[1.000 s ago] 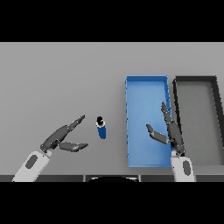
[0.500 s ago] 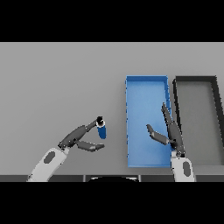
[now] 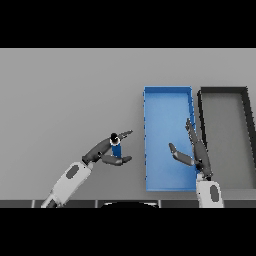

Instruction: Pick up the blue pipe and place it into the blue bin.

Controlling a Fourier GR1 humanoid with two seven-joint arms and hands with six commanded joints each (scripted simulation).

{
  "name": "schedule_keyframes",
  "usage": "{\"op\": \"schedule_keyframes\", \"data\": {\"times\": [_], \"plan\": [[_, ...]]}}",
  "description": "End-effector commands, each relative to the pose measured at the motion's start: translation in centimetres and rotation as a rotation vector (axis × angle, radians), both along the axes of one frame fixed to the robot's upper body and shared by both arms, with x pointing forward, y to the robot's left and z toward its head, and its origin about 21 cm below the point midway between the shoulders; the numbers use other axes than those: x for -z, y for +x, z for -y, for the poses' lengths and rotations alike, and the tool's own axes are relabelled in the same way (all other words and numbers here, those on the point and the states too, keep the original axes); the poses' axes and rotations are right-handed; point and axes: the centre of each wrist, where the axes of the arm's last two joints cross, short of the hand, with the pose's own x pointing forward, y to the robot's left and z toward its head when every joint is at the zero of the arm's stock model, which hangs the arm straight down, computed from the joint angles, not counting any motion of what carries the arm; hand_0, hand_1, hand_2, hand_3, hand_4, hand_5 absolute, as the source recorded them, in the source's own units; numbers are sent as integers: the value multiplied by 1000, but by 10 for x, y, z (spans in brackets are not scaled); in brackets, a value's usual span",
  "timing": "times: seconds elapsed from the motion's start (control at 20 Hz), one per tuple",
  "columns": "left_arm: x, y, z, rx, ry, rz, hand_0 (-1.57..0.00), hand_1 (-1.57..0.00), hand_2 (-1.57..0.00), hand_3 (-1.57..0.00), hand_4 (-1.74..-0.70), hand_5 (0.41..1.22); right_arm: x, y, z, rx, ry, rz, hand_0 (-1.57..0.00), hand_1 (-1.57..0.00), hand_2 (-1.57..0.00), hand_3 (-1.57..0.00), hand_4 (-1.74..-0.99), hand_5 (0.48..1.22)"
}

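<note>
I see the left robot hand [image 3: 107,150] spread around the short upright blue pipe with a dark cap [image 3: 116,145], fingers behind, thumb in front, not clamped. The right robot hand [image 3: 195,152] hangs open over the shallow blue rectangular bin [image 3: 167,93], right of the pipe. A dark grey bin [image 3: 222,90] sits beside it on the grey counter [image 3: 65,95].

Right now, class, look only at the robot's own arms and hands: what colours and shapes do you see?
Both arms are white, rounded shells, each with a grey oval patch near the wrist. The left hand and right hand are dark grey, with slim, tapering fingers and a thumb. No cables, markings or sleeves show.
</note>
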Motion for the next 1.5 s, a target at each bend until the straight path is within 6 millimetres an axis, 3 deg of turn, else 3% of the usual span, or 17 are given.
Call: {"op": "schedule_keyframes", "data": {"times": [0.0, 0.1, 0.2, 0.3, 0.45, 0.7, 1.05, 1.45], "plan": [[5, -3, 2, -9, -39, -17, -17, -160, -290, -255, -1208, 607, -2, -2, 3, -2, -7, 12, 1, 1, 1, 1, -1261, 600], [9, -5, 6, -34, -91, -50, -443, -592, -699, -721, -1345, 828, -1, -1, 1, 0, -5, 9, 1, 1, 1, 1, -1259, 602], [10, -7, 9, -52, -98, -46, -849, -945, -1013, -1003, -1481, 969, 0, 0, -1, 1, -4, 6, 1, 1, 1, 1, -1261, 609], [11, -9, 14, -50, -113, -33, -1109, -1170, -1214, -1162, -1572, 1060, -2, 1, -1, 3, -4, 16, 1, 1, 1, 1, -1259, 614], [9, -11, 20, -54, -97, 21, -1334, -1366, -1388, -1307, -1649, 1139, -2, 2, -1, -11, -10, 14, 1, 1, 1, 1, -1255, 616], [-14, -14, 30, -17, -201, 121, -1493, -1504, -1511, -1415, -1706, 1194, -2, 3, -3, -9, -16, 17, 1, 1, 1, 1, -1248, 627], [-61, -9, 49, 71, -233, 174, -1555, -1557, -1558, -1446, -1723, 1215, -2, 3, 2, -9, -37, 34, 1, 1, 1, 1, -1216, 637], [-69, -16, 52, 111, -208, 154, -1568, -1569, -1569, -1443, -1729, 1219, 6, -2, 6, 1, -13, 1, 1, 1, 1, 1, -1174, 629]]}}
